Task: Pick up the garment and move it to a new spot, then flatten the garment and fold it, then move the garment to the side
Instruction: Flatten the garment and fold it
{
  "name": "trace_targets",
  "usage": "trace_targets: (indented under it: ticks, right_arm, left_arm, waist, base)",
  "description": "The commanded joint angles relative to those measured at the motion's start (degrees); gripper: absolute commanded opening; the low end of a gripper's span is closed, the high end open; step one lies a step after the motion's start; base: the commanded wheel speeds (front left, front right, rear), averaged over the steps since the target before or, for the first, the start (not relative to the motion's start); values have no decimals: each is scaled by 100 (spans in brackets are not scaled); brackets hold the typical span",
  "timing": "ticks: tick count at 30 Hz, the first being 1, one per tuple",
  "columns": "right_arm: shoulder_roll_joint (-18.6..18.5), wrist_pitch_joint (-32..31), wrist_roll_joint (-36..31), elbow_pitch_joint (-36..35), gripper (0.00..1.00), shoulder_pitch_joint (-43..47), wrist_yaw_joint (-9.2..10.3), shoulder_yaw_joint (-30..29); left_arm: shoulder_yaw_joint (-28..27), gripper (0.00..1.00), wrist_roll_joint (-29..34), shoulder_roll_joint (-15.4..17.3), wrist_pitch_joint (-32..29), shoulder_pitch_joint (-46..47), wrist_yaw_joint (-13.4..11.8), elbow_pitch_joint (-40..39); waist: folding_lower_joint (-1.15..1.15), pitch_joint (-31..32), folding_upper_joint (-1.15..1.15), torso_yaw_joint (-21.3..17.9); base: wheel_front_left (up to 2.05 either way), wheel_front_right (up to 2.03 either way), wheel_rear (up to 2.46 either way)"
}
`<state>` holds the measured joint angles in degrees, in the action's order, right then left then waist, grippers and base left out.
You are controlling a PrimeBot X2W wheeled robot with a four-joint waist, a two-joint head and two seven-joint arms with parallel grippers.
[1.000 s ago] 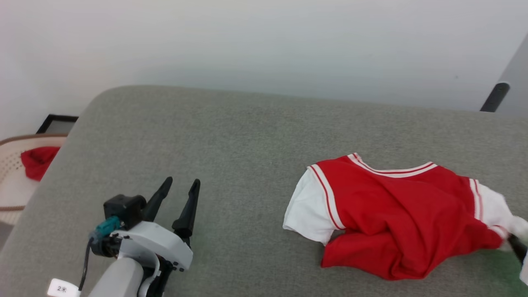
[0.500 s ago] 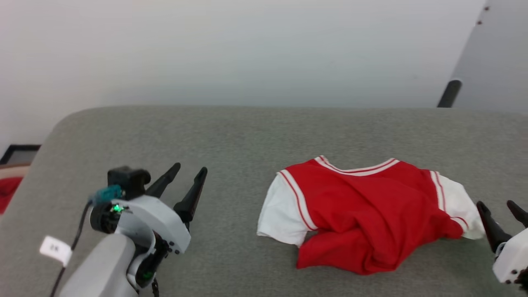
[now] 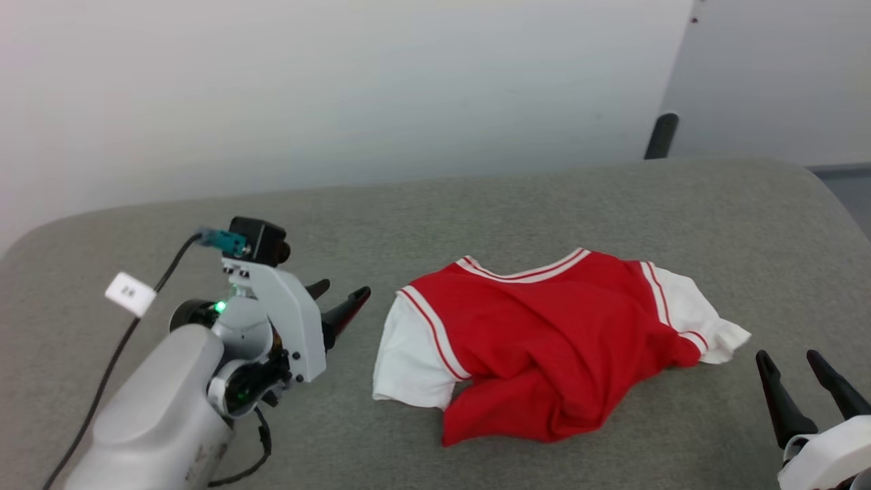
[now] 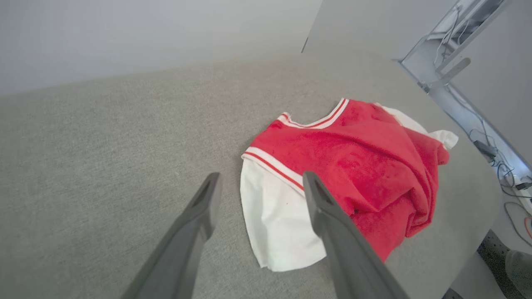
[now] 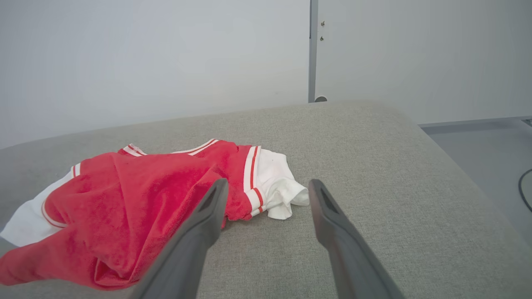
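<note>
The garment (image 3: 544,340), a red T-shirt with white sleeves and striped trim, lies rumpled on the grey padded surface (image 3: 476,204), its lower half bunched over itself. My left gripper (image 3: 337,306) stands open just left of the shirt's white left sleeve, holding nothing. In the left wrist view that gripper (image 4: 259,180) points at the sleeve of the garment (image 4: 353,162). My right gripper (image 3: 789,357) is open at the lower right, a short way from the right sleeve. Its wrist view has the gripper (image 5: 268,187) aimed at the garment (image 5: 137,199), empty.
The grey surface's right edge (image 3: 837,197) drops to the floor. A white wall and a dark post (image 3: 661,135) stand behind it. Cables and a metal frame (image 4: 449,70) lie on the floor beyond the far edge in the left wrist view.
My right gripper has let go of the right sleeve and drawn back, open. The head camera has swung right, so the basket at the left is out of view. The left gripper sits closer to the shirt.
</note>
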<state>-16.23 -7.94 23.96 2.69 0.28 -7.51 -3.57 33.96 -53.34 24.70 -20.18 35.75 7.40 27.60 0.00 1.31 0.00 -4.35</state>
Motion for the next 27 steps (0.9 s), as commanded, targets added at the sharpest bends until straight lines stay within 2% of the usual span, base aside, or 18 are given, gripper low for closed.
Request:
trace_targets:
  ticks: [1, 6, 16, 27]
  right_arm:
    - [63, -29, -64, -83, 100, 83, 4, -49]
    - [246, -118, -140, -261, 100, 121, 4, -39]
    - [415, 14, -93, -266, 100, -136, 4, 55]
    - [451, 155, -56, -135, 100, -253, 4, 56]
  left_arm:
    - [45, 100, -38, -14, -127, 113, 18, 96]
    - [203, 100, -42, -112, -556, 467, 6, 670]
    - [438, 100, -15, -233, -903, 938, 13, 1892]
    - [616, 100, -113, -496, -1219, 1071, 16, 2778]
  waist:
    - [0, -90, 0, -184]
    - [0, -276, 0, -446]
    - [0, -816, 0, -939]
    - [0, -1066, 0, -1068]
  base:
    - [0, 0, 0]
    - [0, 0, 0]
    - [0, 0, 0]
    - [0, 0, 0]
